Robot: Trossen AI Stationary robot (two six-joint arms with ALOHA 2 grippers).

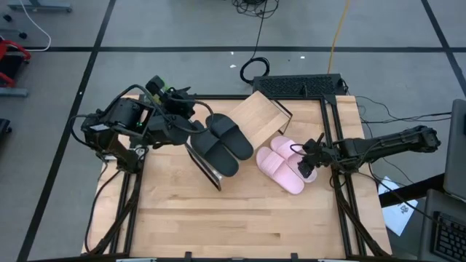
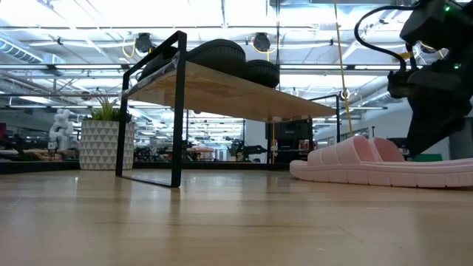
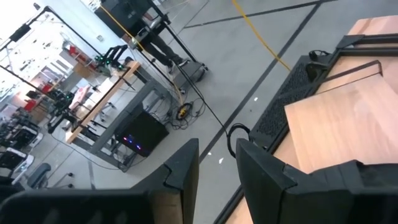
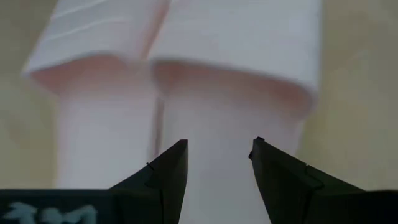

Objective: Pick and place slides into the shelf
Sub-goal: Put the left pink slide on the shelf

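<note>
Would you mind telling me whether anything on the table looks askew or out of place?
The shelf sits diagonally across the table rather than square to its edges. The black pair lies on its board; the pink pair remains on the tabletop beside it.

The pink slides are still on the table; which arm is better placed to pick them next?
The right. Its open gripper hovers directly over the pink slides beside the shelf. The left gripper is beyond the black slides on the shelf, farther away.

No text, label, brand, number or sign can be read anywhere.
</note>
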